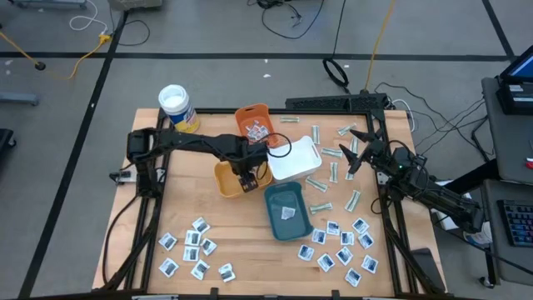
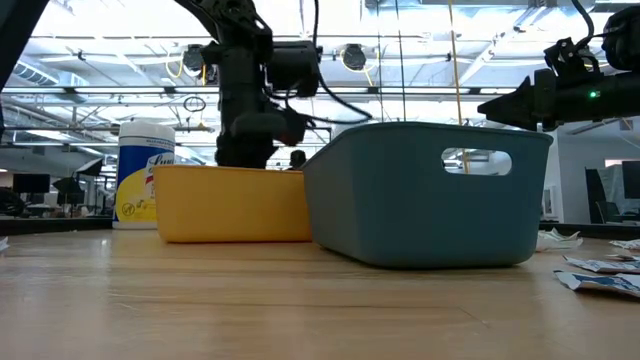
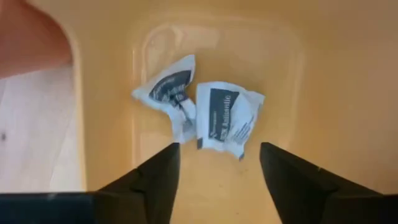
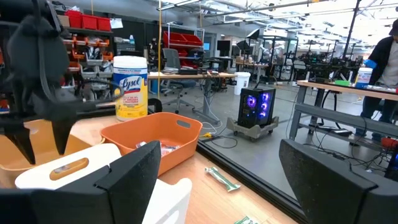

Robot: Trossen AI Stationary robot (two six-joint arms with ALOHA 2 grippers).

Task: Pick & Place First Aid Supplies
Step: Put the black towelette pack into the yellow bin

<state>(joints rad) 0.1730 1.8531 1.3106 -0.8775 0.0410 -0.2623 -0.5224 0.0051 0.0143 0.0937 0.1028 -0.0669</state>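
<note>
I have my left pincer [image 1: 245,184] right over the yellow tray [image 1: 225,180], which sits just beside the teal tray [image 1: 287,212]. Its fingers [image 3: 158,177] are spread apart and hold nothing. Two white packets [image 3: 199,112] lie on the floor of the yellow tray, just under the pincer, touching each other. I think this is the drop step, and it looks done. My right pincer [image 1: 356,152] waits on the far side of the white tray [image 1: 296,160] from the yellow tray, fingers wide and empty. Next I should lift the left arm up and go to the white sachets [image 1: 196,248] lying on the table [image 1: 241,242] near the yellow tray.
</note>
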